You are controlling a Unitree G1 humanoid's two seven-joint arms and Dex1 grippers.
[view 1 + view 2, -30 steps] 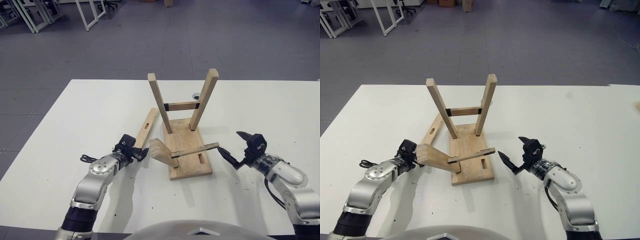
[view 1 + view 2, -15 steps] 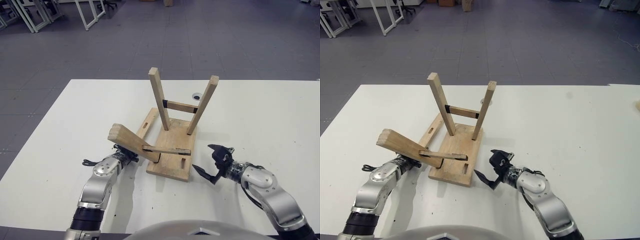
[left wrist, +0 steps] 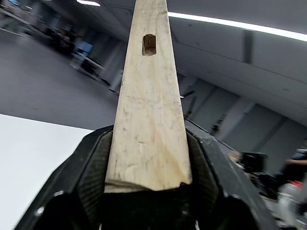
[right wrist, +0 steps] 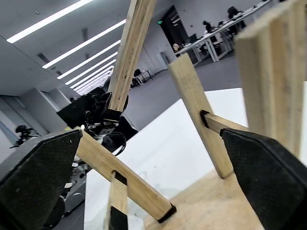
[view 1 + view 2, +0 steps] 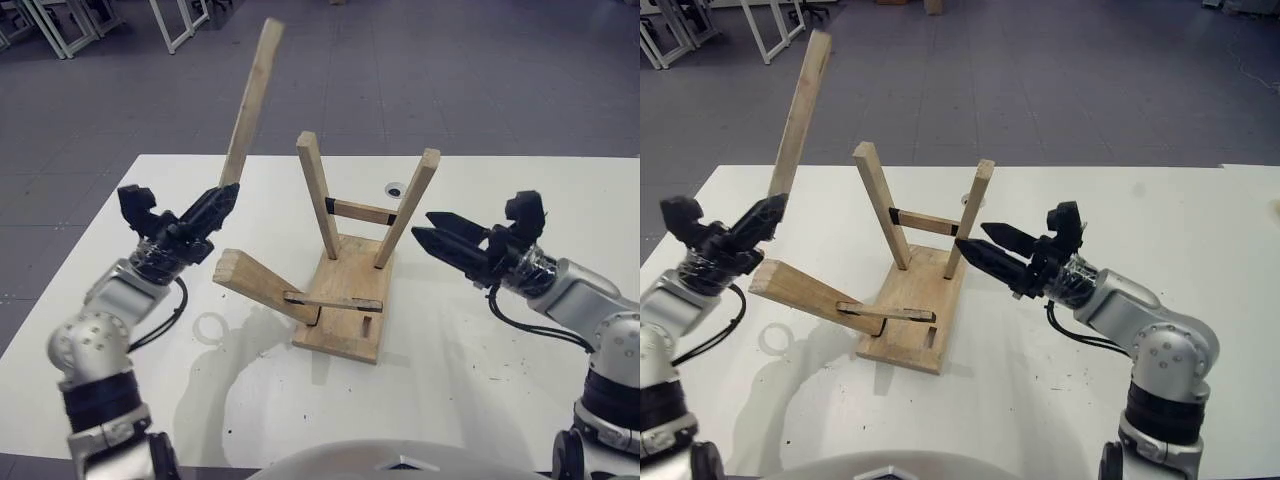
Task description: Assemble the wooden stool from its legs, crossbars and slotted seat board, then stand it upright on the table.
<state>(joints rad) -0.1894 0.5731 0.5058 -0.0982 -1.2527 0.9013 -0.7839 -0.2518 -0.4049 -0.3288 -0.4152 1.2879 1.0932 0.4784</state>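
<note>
Wooden leg clamped near-upright in the left gripper above the desk, right gripper spread empty beside the half-built stool (three legs seated), the raised leg apparently due next onto the loose crossbar.

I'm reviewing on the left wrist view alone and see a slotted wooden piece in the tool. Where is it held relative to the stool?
Observer: The left tool holds that loose leg by its lower end, nearly upright above the table, left of the seat board.
Operator: And the other arm?
Observer: The right tool is open and empty, raised beside the two standing legs.
Operator: Assembly state?
Observer: Those legs, joined by a crossbar, stand on the board; a third leg leans tilted at its near end.
</note>
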